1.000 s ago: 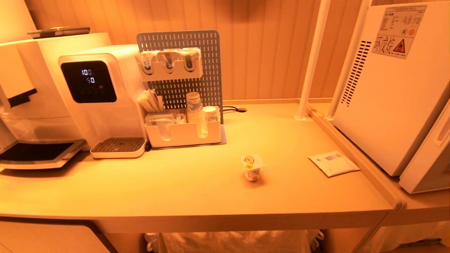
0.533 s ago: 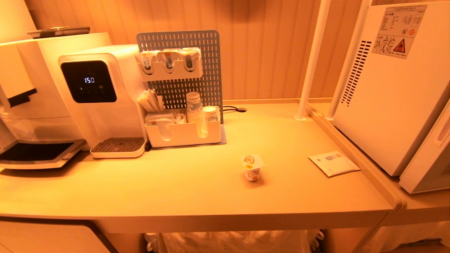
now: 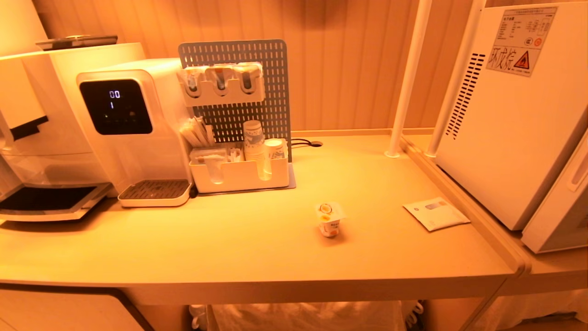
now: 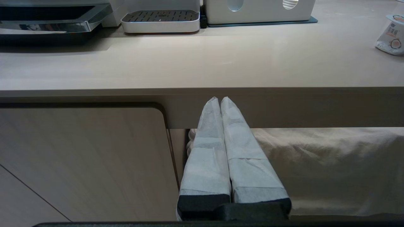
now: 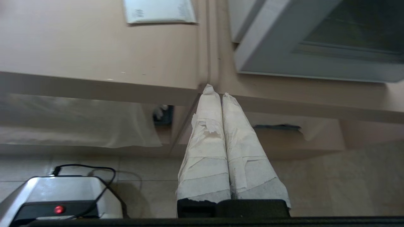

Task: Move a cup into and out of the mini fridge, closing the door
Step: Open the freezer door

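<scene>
The cup, small and white with orange marks and a square foil lid, stands upright on the table, right of the middle. It also shows far off in the left wrist view. The white mini fridge stands on the counter at the right. Its glass door is at the near end, and I cannot tell whether it is fully shut. Neither arm is in the head view. My left gripper is shut and empty below the table's front edge. My right gripper is shut and empty, below the table's right corner near the door.
A water dispenser and an organiser with paper cups stand at the back left. A flat white packet lies between the cup and the fridge. Two white poles rise beside the fridge. A grey box with a cable sits on the floor.
Nothing on the table has moved. Only the digits on the dispenser's screen differ.
</scene>
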